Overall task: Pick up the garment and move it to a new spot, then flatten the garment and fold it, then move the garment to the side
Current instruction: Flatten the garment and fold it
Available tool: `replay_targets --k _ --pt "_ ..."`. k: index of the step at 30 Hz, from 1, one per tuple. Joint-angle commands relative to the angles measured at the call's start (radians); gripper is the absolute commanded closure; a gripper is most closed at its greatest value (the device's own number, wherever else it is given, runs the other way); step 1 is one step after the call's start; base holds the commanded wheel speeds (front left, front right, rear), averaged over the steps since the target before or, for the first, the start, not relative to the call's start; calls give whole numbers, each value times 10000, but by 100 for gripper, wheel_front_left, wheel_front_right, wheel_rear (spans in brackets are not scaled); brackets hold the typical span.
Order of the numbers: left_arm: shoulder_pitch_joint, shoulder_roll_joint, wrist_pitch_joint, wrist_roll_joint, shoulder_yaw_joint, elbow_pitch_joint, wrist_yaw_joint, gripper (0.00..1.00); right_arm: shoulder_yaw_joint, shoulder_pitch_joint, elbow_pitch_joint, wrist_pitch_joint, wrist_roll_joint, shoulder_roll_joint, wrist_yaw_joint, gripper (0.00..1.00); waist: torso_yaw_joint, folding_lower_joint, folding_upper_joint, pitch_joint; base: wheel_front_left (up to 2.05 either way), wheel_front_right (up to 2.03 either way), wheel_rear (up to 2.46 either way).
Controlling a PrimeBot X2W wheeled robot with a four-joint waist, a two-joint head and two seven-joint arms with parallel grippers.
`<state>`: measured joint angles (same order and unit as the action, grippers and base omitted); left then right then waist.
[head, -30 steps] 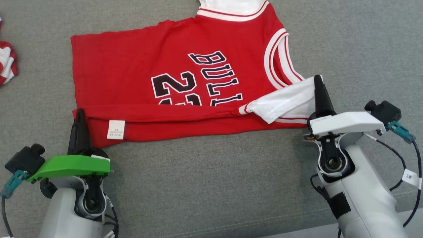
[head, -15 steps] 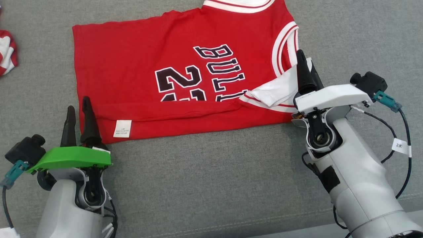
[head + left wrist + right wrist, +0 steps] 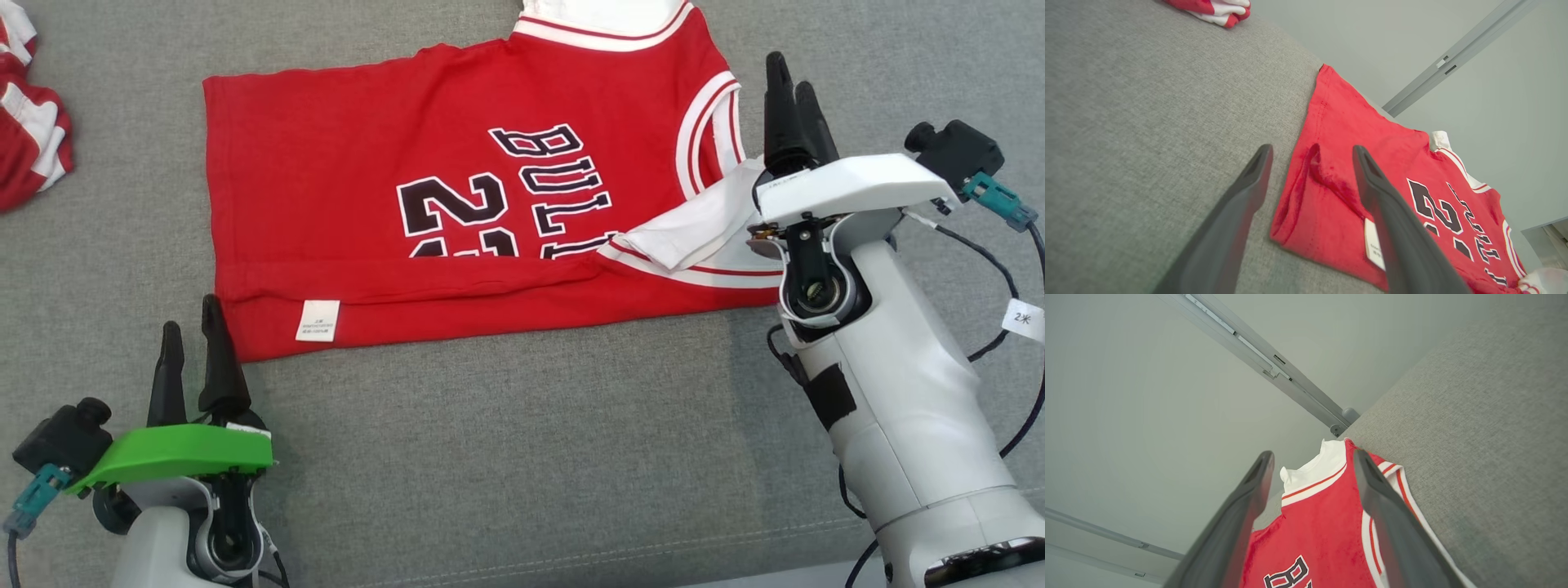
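The two dark fingers (image 3: 219, 367) of my left gripper (image 3: 191, 317) stood spread apart with nothing between them, low at my near left over the grey cushioned surface (image 3: 522, 425), just beside the near left corner of the red jersey (image 3: 343, 196); I could not tell whether they touched the cloth. The jersey lay flat on that surface in front of me, its near edge folded over in a long strip with a small white label (image 3: 317, 320) showing on the strip. Black lettering and the number 23 ran across its middle, partly covered by the fold. Farther off on my right, a white sleeve lining (image 3: 694, 229) lay turned over the red cloth, and my right gripper (image 3: 790, 73) hung beside the striped armhole, its fingers also parted and empty. The white collar reached the far edge. Well apart at my far left sat a bunched red and white cloth (image 3: 33, 147).
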<state>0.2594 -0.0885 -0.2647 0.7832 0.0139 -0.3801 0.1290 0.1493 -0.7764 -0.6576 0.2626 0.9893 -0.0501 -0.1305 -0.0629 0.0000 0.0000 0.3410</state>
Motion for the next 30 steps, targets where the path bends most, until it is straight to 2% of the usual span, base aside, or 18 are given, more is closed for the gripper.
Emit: replay_targets --k 1,4,10,14,18,25,30 --pt "-102 0 5 -133 27 33 20 0 -58 -52 80 25 -171 -53 -3 0 37 0 0 -58 0 0 0" --pt "-324 16 9 -148 -61 -146 20 0 -310 318 505 26 -1228 -232 -3 0 55 0 0 -170 0 0 0" --pt "-393 -63 346 -71 -115 -835 -204 0 -591 1522 1644 26 -3451 -182 -3 0 -122 0 0 -456 0 0 0" --pt "-292 -129 685 12 -140 -1341 -372 0 -768 2531 2226 27 -4476 -119 -3 0 -315 0 0 -590 0 0 0" --pt "-176 -158 988 151 -75 -1713 -562 0 -1106 3487 2244 12 -5372 -87 -3 0 -525 0 0 -624 0 0 0" --pt "-11 -249 1400 361 -19 -2187 -780 0 -1246 4233 2031 -592 -5815 -15 -2 0 -828 0 0 -467 0 0 0" --pt "89 -198 1766 405 -134 -2616 -957 0 -836 4256 1797 -765 -5301 -12 -2 0 -841 0 0 -370 0 0 0"
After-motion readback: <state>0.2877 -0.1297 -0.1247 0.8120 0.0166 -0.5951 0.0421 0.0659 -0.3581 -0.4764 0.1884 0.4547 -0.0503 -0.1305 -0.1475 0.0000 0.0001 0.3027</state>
